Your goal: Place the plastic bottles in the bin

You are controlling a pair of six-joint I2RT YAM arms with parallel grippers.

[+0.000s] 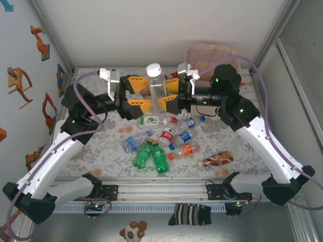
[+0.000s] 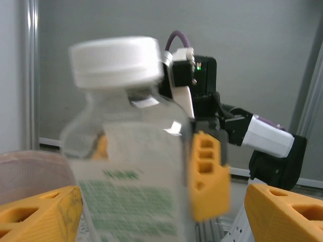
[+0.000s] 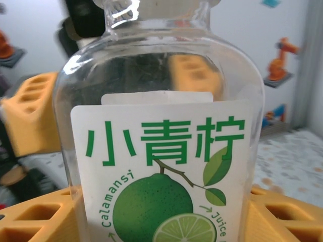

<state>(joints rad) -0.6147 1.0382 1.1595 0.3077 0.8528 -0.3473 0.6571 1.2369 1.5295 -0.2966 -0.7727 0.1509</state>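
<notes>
Glossy clear plastic, right in front of you.
Your raised bottle point(image 1: 156, 83) looks smooth and shiny, its white cap point(image 2: 115, 60) matt plastic, its label point(image 3: 161, 171) satiny; the yellow fingers point(image 2: 40, 214) are dull moulded plastic.

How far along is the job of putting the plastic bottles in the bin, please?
Done: nothing I can confirm; the bin's inside is hidden. In hand: a clear white-capped bottle held upright above the table, gripped by the right gripper, with the left gripper open around it. Left: the pile of bottles on the table, green, orange and brown ones among them.
</notes>
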